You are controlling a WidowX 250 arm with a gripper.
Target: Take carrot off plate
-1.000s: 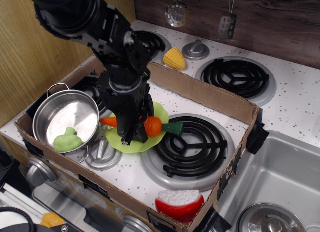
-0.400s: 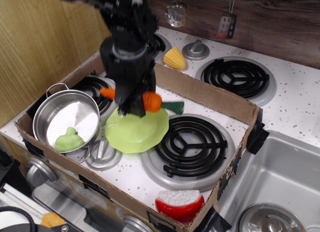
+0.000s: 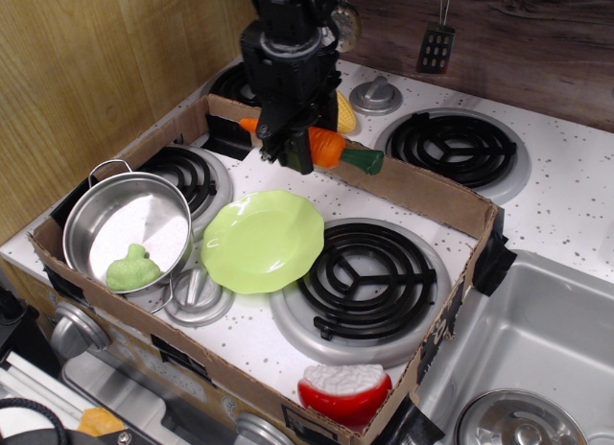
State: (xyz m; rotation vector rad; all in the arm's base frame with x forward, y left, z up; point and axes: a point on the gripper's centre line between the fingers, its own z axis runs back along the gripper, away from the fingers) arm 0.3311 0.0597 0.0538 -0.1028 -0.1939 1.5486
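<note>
My gripper (image 3: 286, 150) is shut on the orange carrot (image 3: 326, 148) and holds it in the air above the back wall of the cardboard box. The carrot lies level, its green stem end (image 3: 363, 160) pointing right and its thin tip sticking out to the left of the fingers. The lime-green plate (image 3: 262, 241) sits bare on the stove top inside the box, below and in front of the gripper, well apart from the carrot.
A steel pot (image 3: 127, 229) with a green toy in it stands left of the plate. A corn cob (image 3: 344, 111) lies behind the box wall (image 3: 422, 191). Black coil burners (image 3: 363, 272) lie right of the plate. A red-and-white toy (image 3: 344, 390) sits at the box front.
The gripper has risen and moved back and to the right with the carrot, lifting it off the plate. The plate now lies bare.
</note>
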